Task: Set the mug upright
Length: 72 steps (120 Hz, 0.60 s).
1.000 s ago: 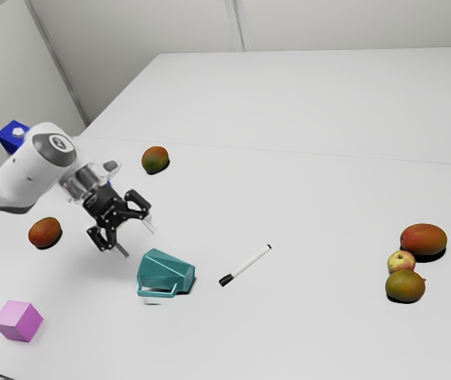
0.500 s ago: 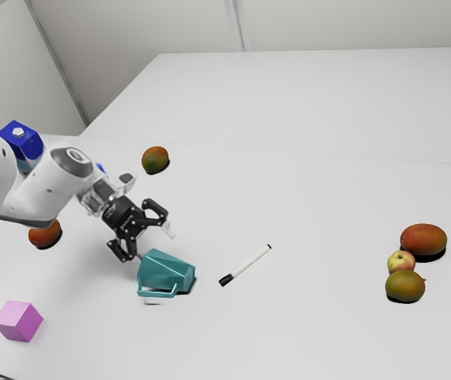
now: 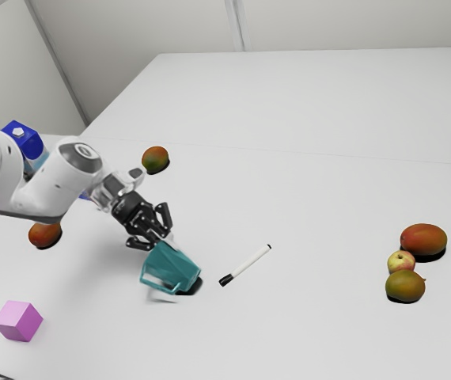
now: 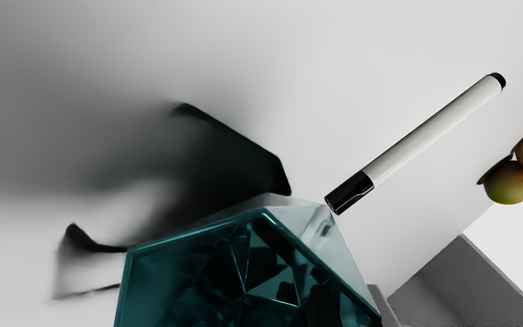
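The teal mug [image 3: 172,267] is tilted in the exterior view, its mouth toward the hand and its handle toward the exterior view's lower left, with a shadow beneath it. At the mug's upper edge, my gripper [image 3: 168,241] has drawn its fingers closer together and is shut on the mug's rim. The faceted inside of the mug [image 4: 225,281] faces the camera in the wrist view. The contact itself is largely hidden by the mug.
A white marker [image 3: 247,264] with a black cap lies close to the mug, on the exterior view's right. Farther that way are two mangoes [image 3: 423,239] and an apple [image 3: 401,262]. A pink cube [image 3: 18,321], another mango [image 3: 155,159] and a blue object [image 3: 22,139] stand around the arm.
My hand has come down toward the exterior view's right to the mug, and its fingers have closed in. The mug has tipped and shifted slightly to that side; the marker and fruit stay put.
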Available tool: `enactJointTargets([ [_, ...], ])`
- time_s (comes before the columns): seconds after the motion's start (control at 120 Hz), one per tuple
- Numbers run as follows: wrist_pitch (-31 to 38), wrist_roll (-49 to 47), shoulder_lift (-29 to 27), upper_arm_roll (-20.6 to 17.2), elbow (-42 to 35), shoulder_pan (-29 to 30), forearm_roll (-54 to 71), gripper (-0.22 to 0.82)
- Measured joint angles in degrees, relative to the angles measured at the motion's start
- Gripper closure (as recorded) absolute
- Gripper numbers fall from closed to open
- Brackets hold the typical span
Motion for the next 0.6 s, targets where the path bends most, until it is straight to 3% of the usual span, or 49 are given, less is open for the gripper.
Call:
enactJointTargets([
  [0.333,1.8,-2.2,-1.6,-1.0,0.6,-2.5,3.0,0.77],
  [0.6,4.8,-4.5,-7.5,-1.5,3.8,-8.1,21.8,0.78],
])
